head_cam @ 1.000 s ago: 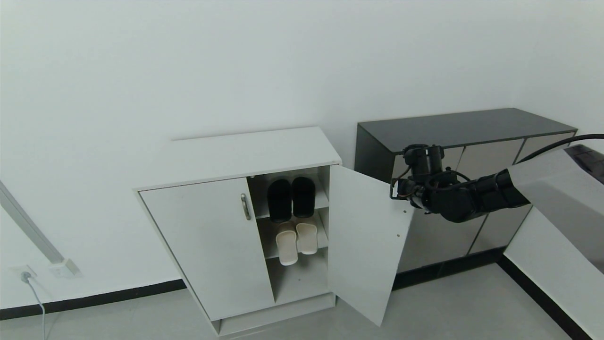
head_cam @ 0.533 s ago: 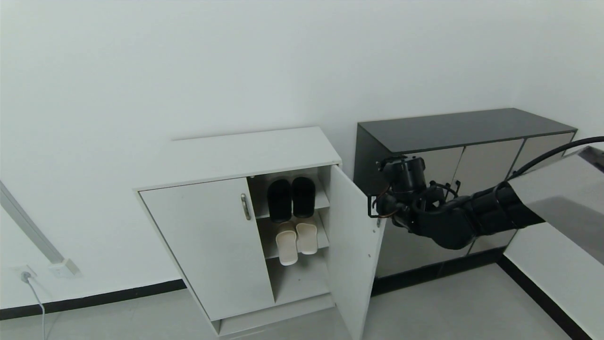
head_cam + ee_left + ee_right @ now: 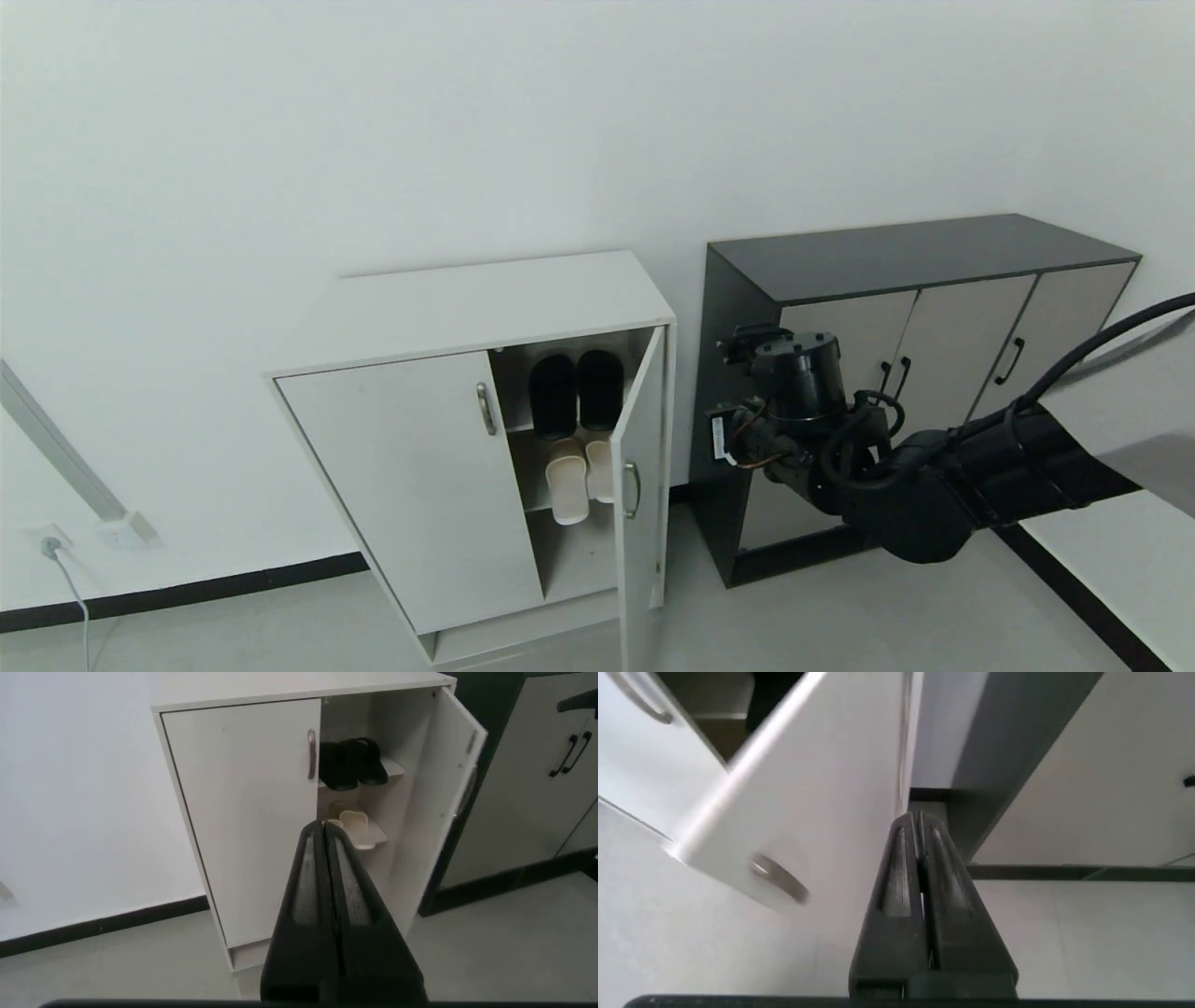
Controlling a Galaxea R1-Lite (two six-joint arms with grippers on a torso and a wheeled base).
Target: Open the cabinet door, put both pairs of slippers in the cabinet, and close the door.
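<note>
The white cabinet (image 3: 485, 308) has its left door shut and its right door (image 3: 642, 448) standing open, roughly square to the front, handle (image 3: 633, 490) facing out. Black slippers (image 3: 577, 390) lie on the top shelf, beige slippers (image 3: 568, 485) on the shelf below. My right arm (image 3: 803, 420) hangs just right of the door. In the right wrist view my right gripper (image 3: 921, 821) is shut and empty, its tip close to the door's outer face (image 3: 813, 784). My left gripper (image 3: 324, 826) is shut and empty, well back from the cabinet (image 3: 243, 784), pointing at it.
A dark cabinet (image 3: 915, 252) with grey doors stands right of the white one, a narrow gap between them. A white wall (image 3: 1120, 560) runs along the right. A wall socket with a cable (image 3: 47, 543) is low on the left. Grey floor lies in front.
The right door has swung from wide open to about half open. My right arm has moved left, following the door.
</note>
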